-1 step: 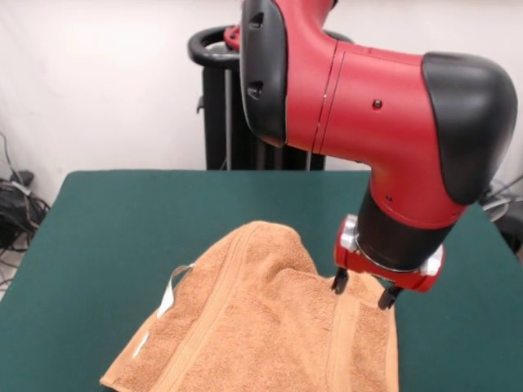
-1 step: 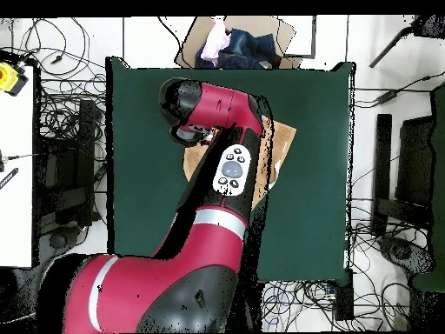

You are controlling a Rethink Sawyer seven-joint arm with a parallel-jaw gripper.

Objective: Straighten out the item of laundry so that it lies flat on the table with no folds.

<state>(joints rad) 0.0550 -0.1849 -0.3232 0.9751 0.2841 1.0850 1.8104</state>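
The item of laundry (image 1: 261, 327), an orange-tan towel, lies rumpled on the green table (image 1: 114, 220), with a raised hump at its far side and fold lines along its border bands. A small white tag (image 1: 167, 300) sticks out at its left edge. My gripper (image 1: 364, 290) is at the towel's right part, open, its two black fingertips (image 1: 339, 282) down on or just above the cloth near the right border band. In the overhead view the arm hides most of the towel (image 2: 282, 143); the gripper's red body (image 2: 189, 133) shows but its tips are hidden.
Green table (image 2: 317, 191) spreads wide around the towel on all sides. A cardboard box of clothes (image 2: 235, 43) sits beyond the table's top edge in the overhead view. Cables (image 1: 16, 204) lie off the table's left side.
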